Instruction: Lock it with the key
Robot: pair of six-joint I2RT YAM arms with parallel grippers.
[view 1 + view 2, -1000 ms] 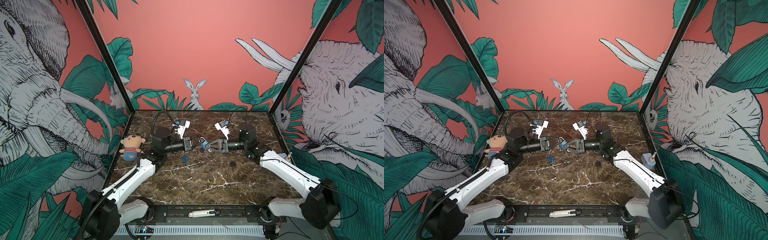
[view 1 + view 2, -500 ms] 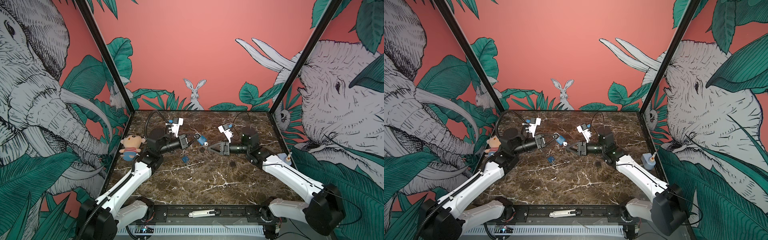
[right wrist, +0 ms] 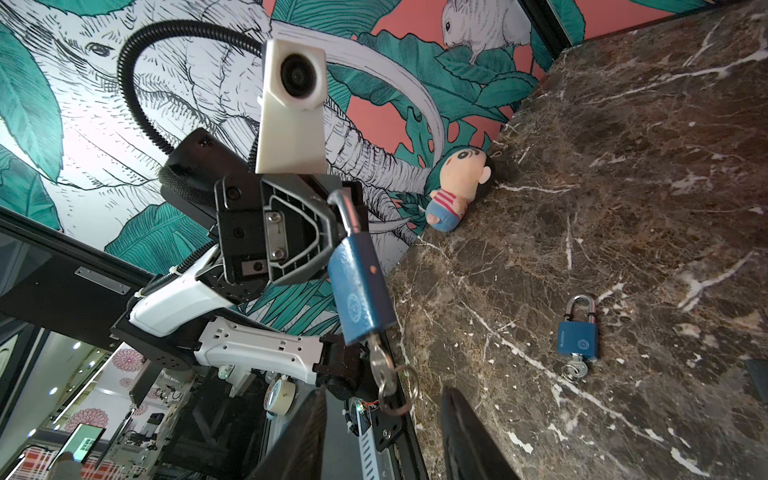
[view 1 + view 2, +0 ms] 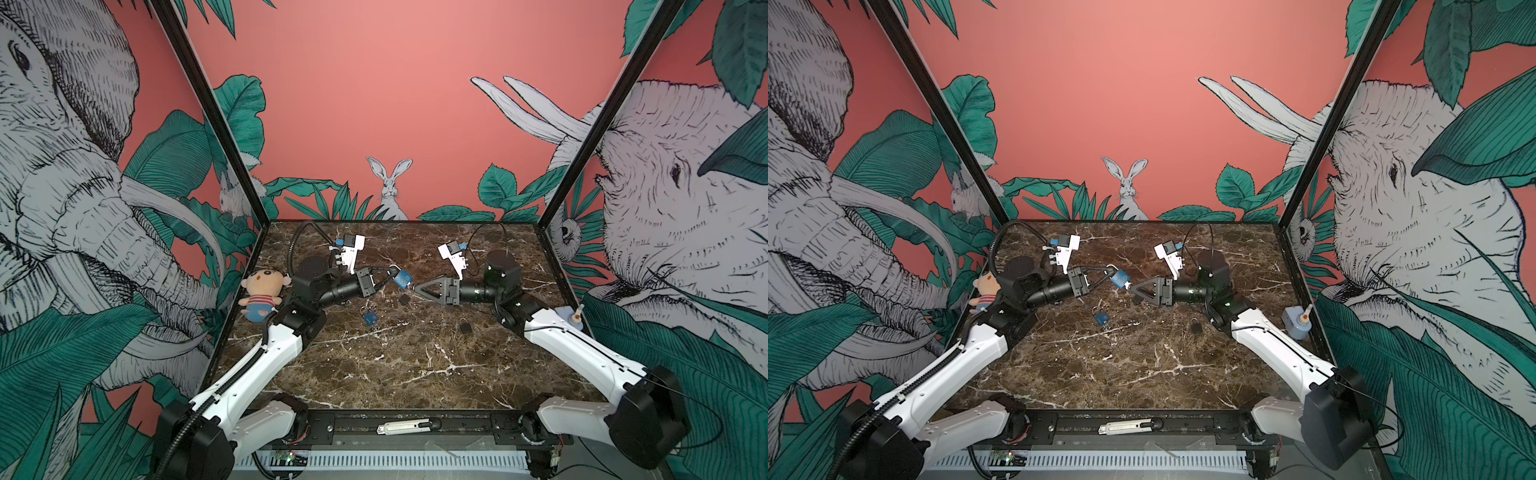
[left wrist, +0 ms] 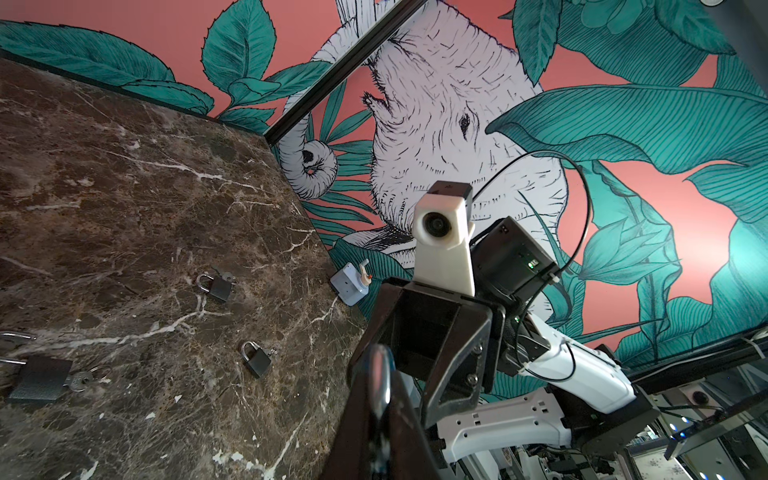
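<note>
Padlock first: the blue padlock (image 3: 361, 291) has a flat blue body with a round emblem on its face and a silver shackle (image 3: 347, 212). At the end opposite the shackle a silver key (image 3: 380, 365) sits in the keyhole, and a wire key ring (image 3: 399, 390) hangs from the key. It is up in the air above the middle of the marble table (image 4: 415, 365), toward the back, between my 2 grippers, and it touches nothing but my own fingers.

My left gripper (image 4: 390, 272) is clenched on the shackle, so the body and the key stick out toward my other arm. I cannot tell whether the shackle is pushed home, since my fingers cover part of it. My right gripper (image 3: 386, 432) is released: in the right wrist view its 2 fingers stand apart, and the key and key ring hang just beyond their tips with no contact that I can see.

On the table below, another blue padlock (image 4: 370, 318) lies flat with its own key in it, near my left arm. 1 black padlock (image 4: 465, 326) lies beside my right arm, and the left wrist view shows 3 black ones in all. A plush doll (image 4: 261, 293) in a striped shirt sits at the left edge of the table
</note>
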